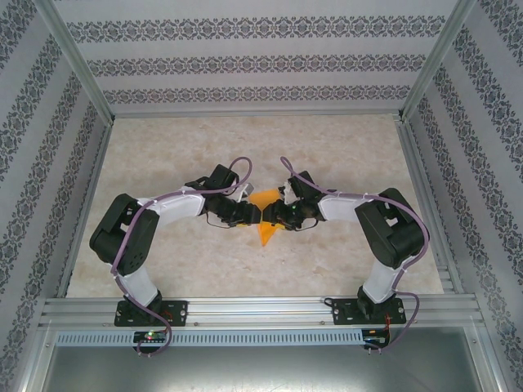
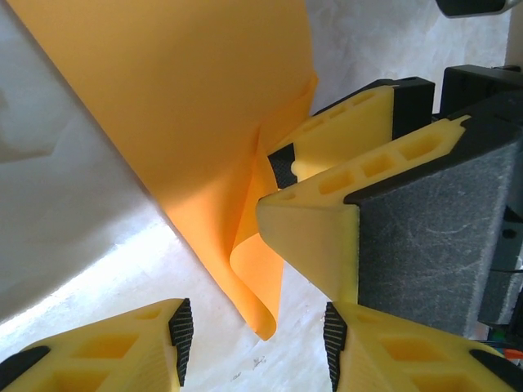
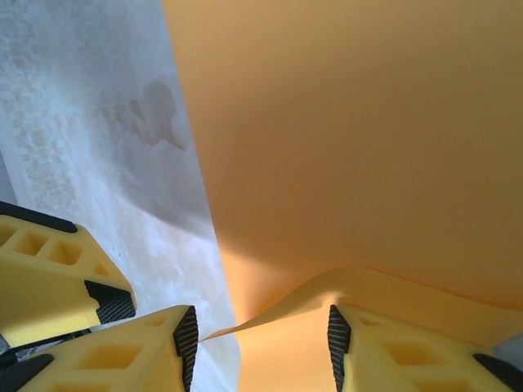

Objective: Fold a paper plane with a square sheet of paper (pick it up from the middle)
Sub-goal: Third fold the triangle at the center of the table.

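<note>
Left fingers (image 2: 122, 347) stand spread, a corner of the paper (image 2: 188, 106) between them. My right fingers (image 3: 400, 351) stand spread astride a raised fold, over the worktop (image 3: 90, 98).

There are two robot arms, the left arm (image 1: 135, 233) and the right arm (image 1: 392, 229). Each carries one gripper, making two: the left gripper (image 1: 252, 215) and the right gripper (image 1: 275, 214). Each gripper has two yellow fingers (image 2: 106, 347), four in all. One piece of folded orange-yellow paper (image 1: 266, 232) lies on one marble-patterned table (image 1: 343, 147). Two purple cables (image 1: 129, 273) run along the arms, one on each.
</note>
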### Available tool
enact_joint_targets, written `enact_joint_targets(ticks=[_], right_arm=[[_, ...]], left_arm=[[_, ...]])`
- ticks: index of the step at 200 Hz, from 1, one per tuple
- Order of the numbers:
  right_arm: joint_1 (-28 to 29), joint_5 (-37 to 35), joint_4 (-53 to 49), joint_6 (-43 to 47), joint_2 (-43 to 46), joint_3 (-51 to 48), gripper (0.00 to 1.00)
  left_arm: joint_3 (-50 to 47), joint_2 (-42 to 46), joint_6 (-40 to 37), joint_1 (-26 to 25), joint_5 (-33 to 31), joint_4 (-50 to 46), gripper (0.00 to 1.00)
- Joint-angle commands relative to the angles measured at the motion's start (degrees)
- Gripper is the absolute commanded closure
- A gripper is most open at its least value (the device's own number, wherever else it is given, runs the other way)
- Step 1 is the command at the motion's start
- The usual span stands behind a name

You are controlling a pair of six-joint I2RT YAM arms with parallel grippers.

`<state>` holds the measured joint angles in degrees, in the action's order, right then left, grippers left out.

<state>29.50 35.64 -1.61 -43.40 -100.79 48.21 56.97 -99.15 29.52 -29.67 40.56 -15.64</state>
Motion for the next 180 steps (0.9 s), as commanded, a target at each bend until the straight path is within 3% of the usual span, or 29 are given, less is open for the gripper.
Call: enact_joint_targets(ticks=[1, 87, 180], right_arm=[[-0.05, 0.04, 2.17, -2.75, 2.28, -1.86, 0.52], [-2.92, 0.42, 11.53, -10.46, 5.99, -7.39, 0.49], [-3.65, -0.39, 13.03, -12.62, 6.98, -9.05, 0.53]], left_arm=[[-0.12, -0.79, -1.24, -0.98, 1.62, 3.12, 0.5], [1.47, -3.15, -1.17, -1.62, 2.46, 4.57, 0.51], [2.65, -4.3, 0.38, -2.25, 3.42, 6.8, 0.52]])
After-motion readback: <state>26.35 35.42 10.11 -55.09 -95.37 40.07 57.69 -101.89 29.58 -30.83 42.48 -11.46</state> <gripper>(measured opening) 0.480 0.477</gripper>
